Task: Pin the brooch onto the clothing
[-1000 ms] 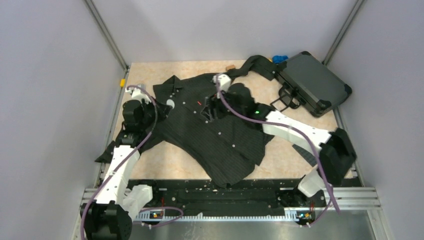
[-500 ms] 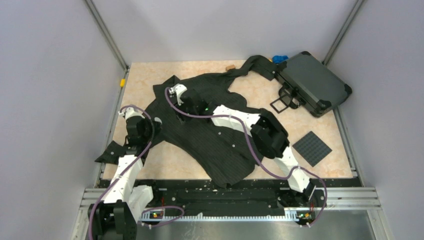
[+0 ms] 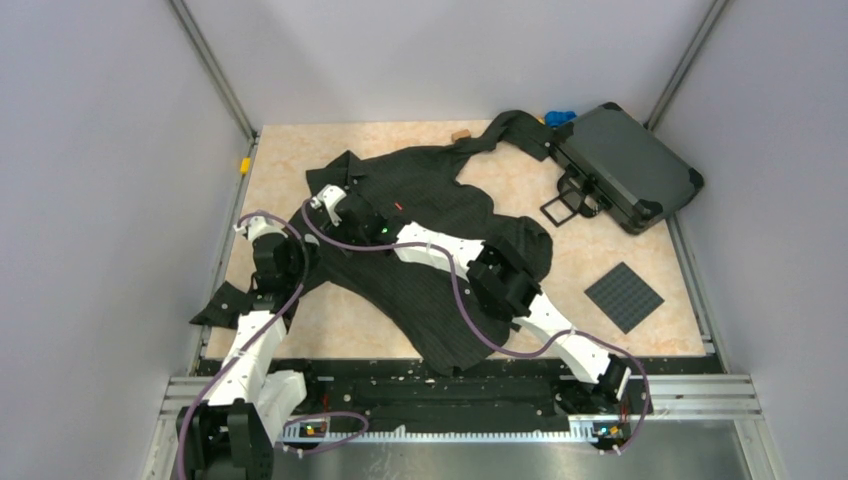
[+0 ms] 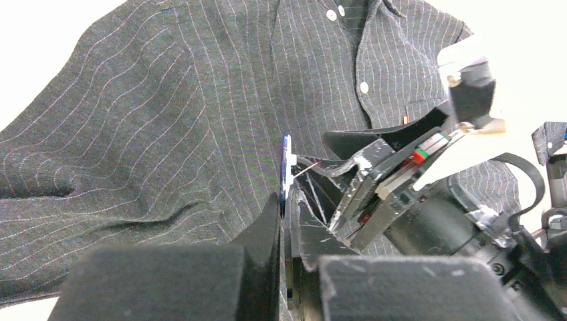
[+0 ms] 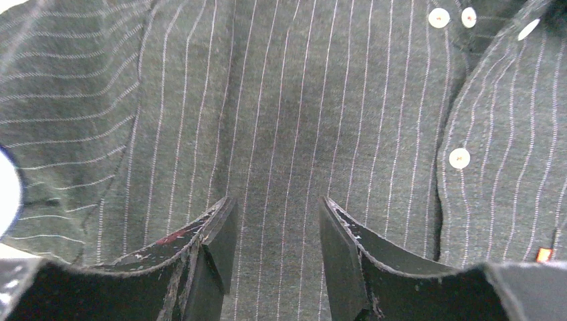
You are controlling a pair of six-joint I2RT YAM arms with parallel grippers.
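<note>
— Where's the left gripper (image 4: 285, 204) now?
— Fingers pinching the brooch (image 4: 286, 160) edge-on, its pin pointing at the right gripper (image 5: 276, 224), over the shirt (image 4: 167, 100).
— And the right one?
— Fingers spread, low above the striped cloth, close beside the brooch, only fabric showing between them.

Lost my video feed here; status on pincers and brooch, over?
Left pincer shut on the tiny round blue brooch, not yet pinned. Right pincer open, empty, over the black pinstriped shirt, close beside the brooch.
</note>
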